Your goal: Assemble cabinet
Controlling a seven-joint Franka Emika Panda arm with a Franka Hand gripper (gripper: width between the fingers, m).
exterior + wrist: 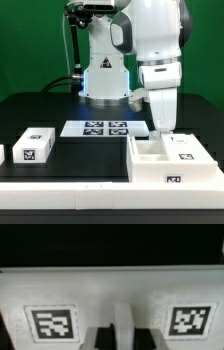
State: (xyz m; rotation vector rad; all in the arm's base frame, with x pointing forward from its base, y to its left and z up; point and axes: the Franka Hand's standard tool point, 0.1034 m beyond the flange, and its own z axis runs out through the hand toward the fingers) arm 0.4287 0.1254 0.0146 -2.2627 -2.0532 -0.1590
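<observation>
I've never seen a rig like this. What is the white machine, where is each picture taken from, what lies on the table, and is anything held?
The white machine is a robot arm, and at its end sits a two-finger gripper. One picture comes from a camera off the arm that takes in the whole black table. The other comes from a camera on the wrist, looking past the gripper's own dark fingers.

On the table stand a big white plastic box with square black-and-white tags and, toward the exterior view's left, a smaller white tagged block. The thin flat white marker board is only a fixed reference for the rig.

The gripper is shut on a thin white plate standing in the box, which rests on the table.
</observation>
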